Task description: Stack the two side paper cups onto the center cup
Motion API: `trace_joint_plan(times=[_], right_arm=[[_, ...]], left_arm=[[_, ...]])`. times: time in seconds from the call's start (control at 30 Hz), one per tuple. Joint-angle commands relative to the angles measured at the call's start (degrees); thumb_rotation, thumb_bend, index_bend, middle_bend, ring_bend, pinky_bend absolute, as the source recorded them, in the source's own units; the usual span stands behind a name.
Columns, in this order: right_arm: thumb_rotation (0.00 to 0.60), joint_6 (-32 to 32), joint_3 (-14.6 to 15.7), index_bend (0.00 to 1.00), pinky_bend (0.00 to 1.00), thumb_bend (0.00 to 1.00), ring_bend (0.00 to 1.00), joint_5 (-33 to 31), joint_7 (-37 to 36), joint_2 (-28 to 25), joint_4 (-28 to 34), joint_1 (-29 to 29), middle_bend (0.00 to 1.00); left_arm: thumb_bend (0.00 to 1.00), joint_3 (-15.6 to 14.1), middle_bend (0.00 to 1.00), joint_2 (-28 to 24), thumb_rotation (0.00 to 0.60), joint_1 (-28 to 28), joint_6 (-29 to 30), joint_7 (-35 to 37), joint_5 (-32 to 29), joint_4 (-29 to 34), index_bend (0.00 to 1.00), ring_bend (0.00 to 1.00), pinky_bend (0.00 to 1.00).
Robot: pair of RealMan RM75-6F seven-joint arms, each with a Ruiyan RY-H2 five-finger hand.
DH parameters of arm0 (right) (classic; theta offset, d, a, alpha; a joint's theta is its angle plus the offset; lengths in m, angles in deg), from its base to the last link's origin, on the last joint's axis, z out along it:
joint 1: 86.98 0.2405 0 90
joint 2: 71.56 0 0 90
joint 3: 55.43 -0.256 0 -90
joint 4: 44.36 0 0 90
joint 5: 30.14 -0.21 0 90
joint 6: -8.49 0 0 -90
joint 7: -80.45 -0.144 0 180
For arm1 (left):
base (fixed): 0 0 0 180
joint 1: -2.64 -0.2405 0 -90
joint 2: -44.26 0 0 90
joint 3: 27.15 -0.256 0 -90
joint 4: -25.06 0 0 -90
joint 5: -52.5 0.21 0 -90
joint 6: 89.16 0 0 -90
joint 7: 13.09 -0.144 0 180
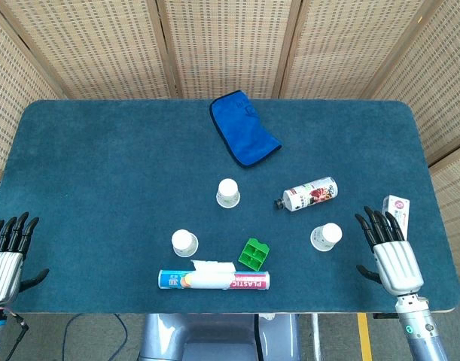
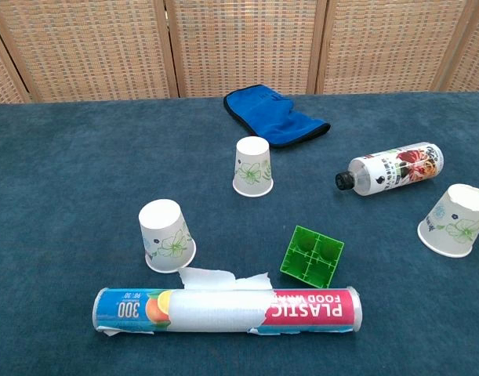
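Three white paper cups with green leaf prints stand upside down on the blue table. The center cup (image 1: 227,192) (image 2: 252,167) is furthest from me. The left cup (image 1: 184,243) (image 2: 166,235) is nearer, by the food wrap roll. The right cup (image 1: 325,236) (image 2: 455,221) stands near the right side. My left hand (image 1: 7,256) hovers at the table's front left corner, fingers spread, holding nothing. My right hand (image 1: 388,252) hovers at the front right, fingers spread and empty, just right of the right cup. Neither hand shows in the chest view.
A plastic food wrap roll (image 1: 213,280) (image 2: 227,310) lies along the front edge. A green block (image 1: 254,254) (image 2: 313,255) sits beside it. A bottle (image 1: 310,194) (image 2: 390,168) lies on its side, a blue cloth (image 1: 243,128) (image 2: 277,116) lies at the back, and a small box (image 1: 396,210) is far right.
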Motion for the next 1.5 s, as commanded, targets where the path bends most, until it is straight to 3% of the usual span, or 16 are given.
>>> trace_joint_plan(times=[0.03, 0.6, 1.1, 1.27, 1.5], right_arm=[[0.6, -0.2, 0.0, 0.0, 0.0, 0.02, 0.0, -0.1, 0.3, 0.3, -0.2, 0.1, 0.0], [0.6, 0.7, 0.3, 0.01, 0.0, 0.02, 0.0, 1.0, 0.5, 1.0, -0.8, -0.1, 0.0], [0.6, 0.8, -0.1, 0.03, 0.0, 0.02, 0.0, 0.5, -1.7, 0.3, -0.4, -0.2, 0.0], [0.6, 0.5, -0.1, 0.03, 0.0, 0.02, 0.0, 0.4, -1.7, 0.3, -0.4, -0.1, 0.0], [0.6, 0.1, -0.3, 0.04, 0.0, 0.02, 0.0, -0.2, -2.0, 0.3, -0.5, 0.0, 0.0]], left_arm=[[0.0, 0.1, 0.0, 0.0, 0.6, 0.1, -0.1, -0.1, -0.2, 0.0, 0.0, 0.0, 0.0], [0.0, -0.2, 0.0, -0.6, 0.6, 0.5, -1.0, 0.5, 0.2, 0.7, 0.0, 0.0, 0.0], [0.0, -1.1, 0.0, -3.9, 0.6, 4.4, -3.2, 5.6, 6.5, 3.4, 0.01, 0.0, 0.0], [0.0, -0.9, 0.0, -6.2, 0.6, 8.8, -7.4, 8.2, 9.3, 5.4, 0.12, 0.0, 0.0], [0.07, 0.6, 0.0, -5.8, 0.6, 14.6, -16.6, 3.1, 7.3, 7.8, 0.31, 0.0, 0.0]])
